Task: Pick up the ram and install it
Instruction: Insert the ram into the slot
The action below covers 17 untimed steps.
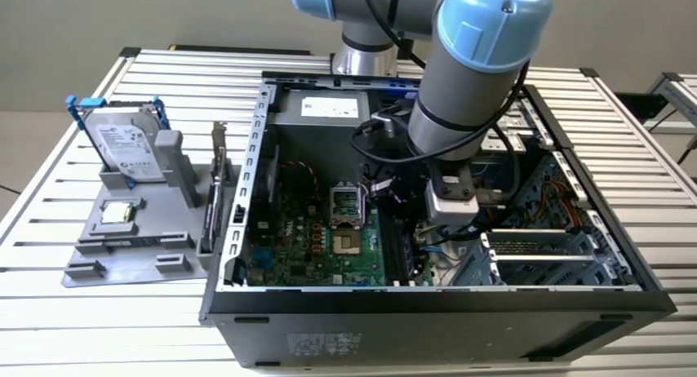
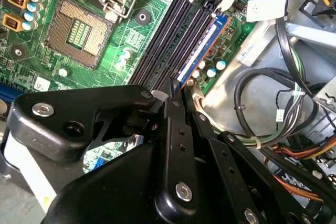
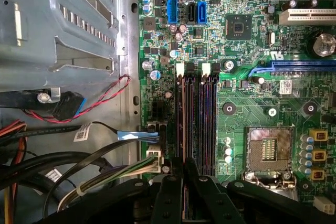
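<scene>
The open computer case (image 1: 436, 299) lies on the table with the arm reaching inside. Over the green board (image 3: 252, 98), the gripper (image 2: 176, 90) stands above the black slots (image 3: 197, 119), fingers pressed nearly together on the ram (image 2: 202, 51), which looks at least partly seated in the outermost slot.

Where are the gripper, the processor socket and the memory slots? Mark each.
gripper (image 2: 176, 88), second wrist view, at its tip.
processor socket (image 3: 269, 148), first wrist view, its pin field.
memory slots (image 3: 202, 114), first wrist view, middle of one dark slot.
</scene>
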Available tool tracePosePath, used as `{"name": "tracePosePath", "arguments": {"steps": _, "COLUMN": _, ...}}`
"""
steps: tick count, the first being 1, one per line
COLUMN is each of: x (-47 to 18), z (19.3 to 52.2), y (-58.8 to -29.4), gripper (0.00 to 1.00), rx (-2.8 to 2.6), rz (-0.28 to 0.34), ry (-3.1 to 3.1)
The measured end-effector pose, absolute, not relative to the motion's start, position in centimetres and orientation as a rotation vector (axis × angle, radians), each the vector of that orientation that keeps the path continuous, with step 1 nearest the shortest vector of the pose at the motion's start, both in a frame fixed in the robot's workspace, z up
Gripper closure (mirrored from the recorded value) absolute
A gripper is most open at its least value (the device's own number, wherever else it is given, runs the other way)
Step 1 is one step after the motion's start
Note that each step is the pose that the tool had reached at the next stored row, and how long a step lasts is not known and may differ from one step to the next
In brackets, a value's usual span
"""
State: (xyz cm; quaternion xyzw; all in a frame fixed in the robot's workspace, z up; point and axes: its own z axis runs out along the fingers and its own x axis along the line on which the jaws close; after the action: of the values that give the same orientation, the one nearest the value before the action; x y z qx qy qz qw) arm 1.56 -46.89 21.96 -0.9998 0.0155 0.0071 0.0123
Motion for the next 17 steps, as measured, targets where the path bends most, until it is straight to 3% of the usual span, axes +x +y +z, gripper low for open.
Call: {"name": "tracePosePath", "arguments": {"steps": 17, "x": 1.76, "z": 21.83, "y": -46.91, "gripper": 1.0, "rx": -3.117, "rz": 0.024, "ry": 0.048}}
